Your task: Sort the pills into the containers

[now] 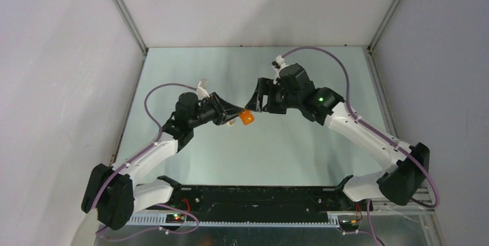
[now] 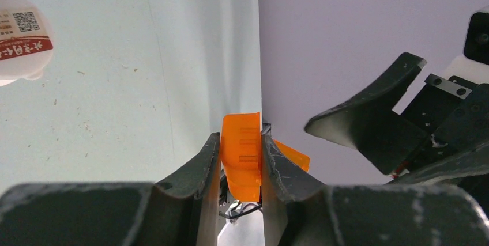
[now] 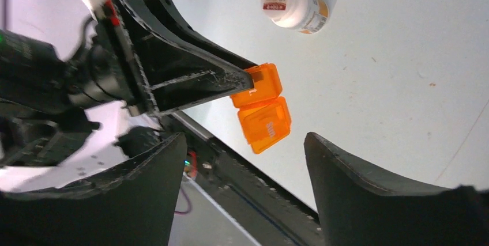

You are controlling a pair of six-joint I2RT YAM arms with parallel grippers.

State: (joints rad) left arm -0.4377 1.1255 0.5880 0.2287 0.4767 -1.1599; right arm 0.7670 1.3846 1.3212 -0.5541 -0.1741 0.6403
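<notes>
I see a pale green tabletop [image 1: 259, 159] with both arms reaching in toward its middle, tips nearly meeting.

Right gripper [image 3: 243, 142]: jaws spread wide, nothing between them. It faces the left gripper's tips from close by, with no contact.

Left gripper [image 2: 241, 145]: closed down narrow, clamped on an orange translucent boxy plastic cup [image 3: 262, 108] and holding it off the tabletop.

White cylindrical plastic pill bottle with a white cap and a red-marked label [image 3: 294, 7]: on the tabletop, beyond the left gripper's fingertips and off to one side, well apart from both grippers. I can't tell if it's upright or lying.

The orange cup sits right at the left fingertips, pinched on two opposite sides. One orange section sticks out past the tips toward the right gripper.
</notes>
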